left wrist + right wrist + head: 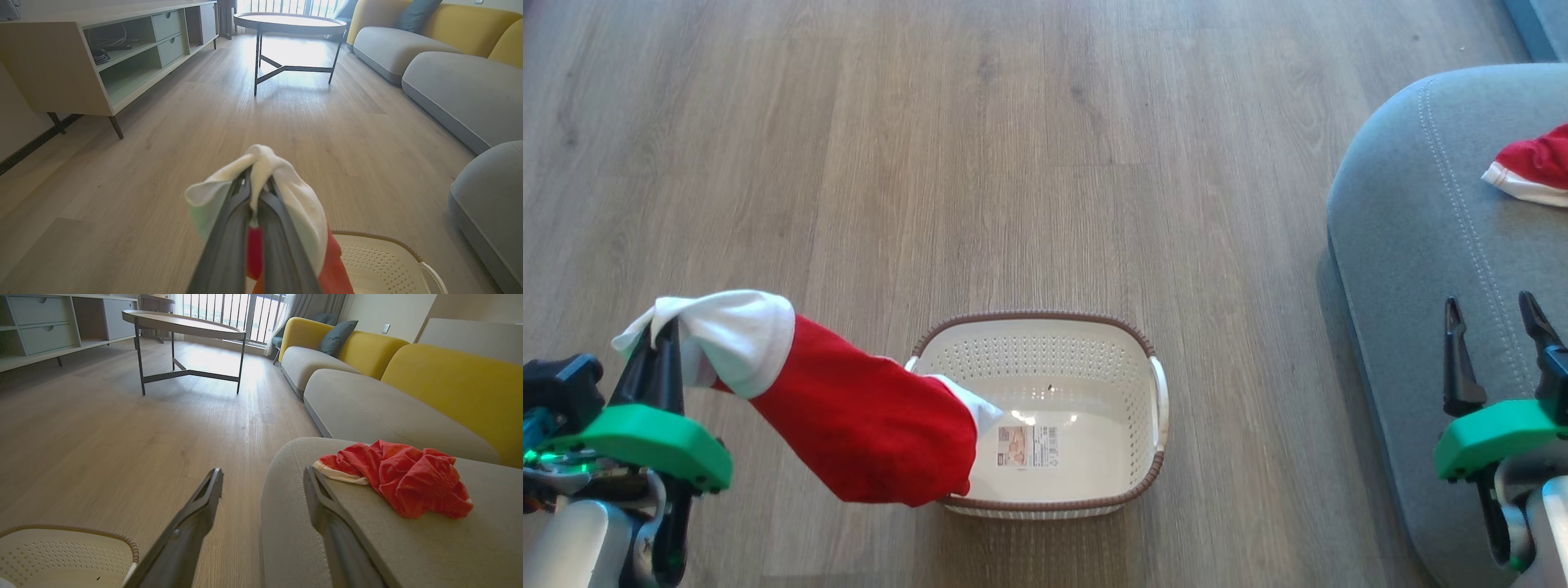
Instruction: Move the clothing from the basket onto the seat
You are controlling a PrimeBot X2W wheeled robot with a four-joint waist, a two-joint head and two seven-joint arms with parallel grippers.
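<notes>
Wooden floor [1045, 122] carries the basket [1045, 317], otherwise bare. One red garment [1535, 159] lies on the seat [1405, 245]. My left tool [660, 331] is clamped on the white-cuffed garment [866, 433] trailing over the basket's rim, not yet placed; my right tool [1490, 304] gapes, empty.

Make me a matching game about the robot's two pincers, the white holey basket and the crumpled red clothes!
1. left pincer
2. right pincer
3. white perforated plastic basket
4. crumpled red garment

A. on the grey fabric seat
B. open, empty
C. on the wooden floor
D. shut on a red and white garment

Pairs: 1-D, 2-B, 3-C, 4-A
</notes>
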